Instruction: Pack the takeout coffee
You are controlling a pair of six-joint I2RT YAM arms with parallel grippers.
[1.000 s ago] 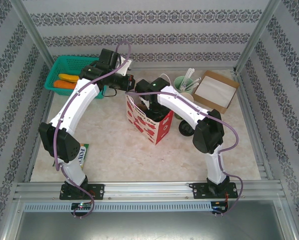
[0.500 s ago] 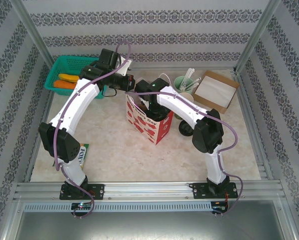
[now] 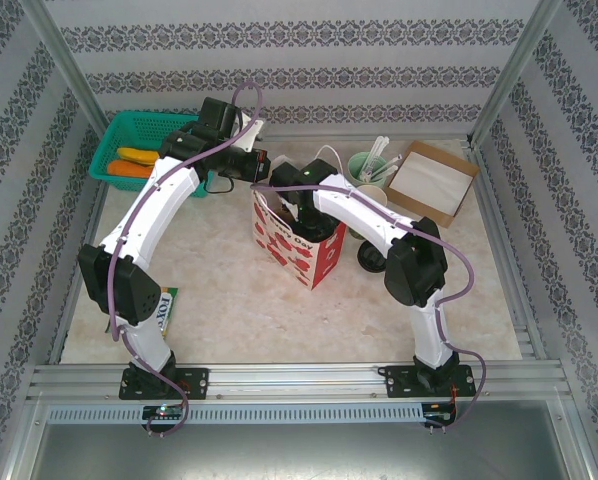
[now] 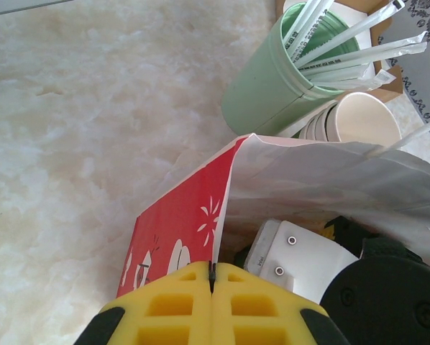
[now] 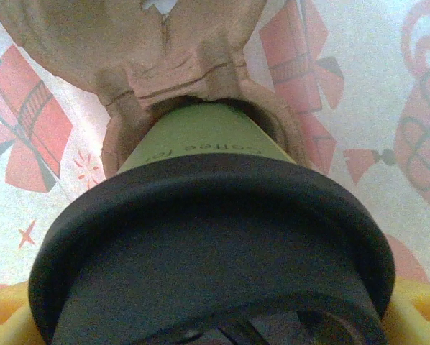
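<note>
**Takeout coffee (image 5: 200, 215) low in the red-and-white bag (image 3: 304, 250)**

In the right wrist view the green cup with its black lid stands with its base in a brown pulp carrier (image 5: 172, 79) at the bottom of the bag (the bag's red prints show all round it). The right gripper (image 5: 215, 327) reaches down into the bag, its yellow fingers (image 5: 3, 320) spread wide on either side of the lid. Their tips are cut off at the frame's edge, but they seem to clasp the lid.

The left gripper (image 4: 212, 277) is closed tight, its two fingers pinching the bag's top edge at the far left corner. The bag stands upright about the middle of the table (image 3: 219, 290).

Just to the bag's right and a little farther back is a mint cup (image 4: 265, 86) of wrapped white utensils. A stack of cream paper cups (image 4: 362, 122) stands just beside it. A green basket (image 3: 107, 150) sits at the far left, well apart from the bag.
</note>
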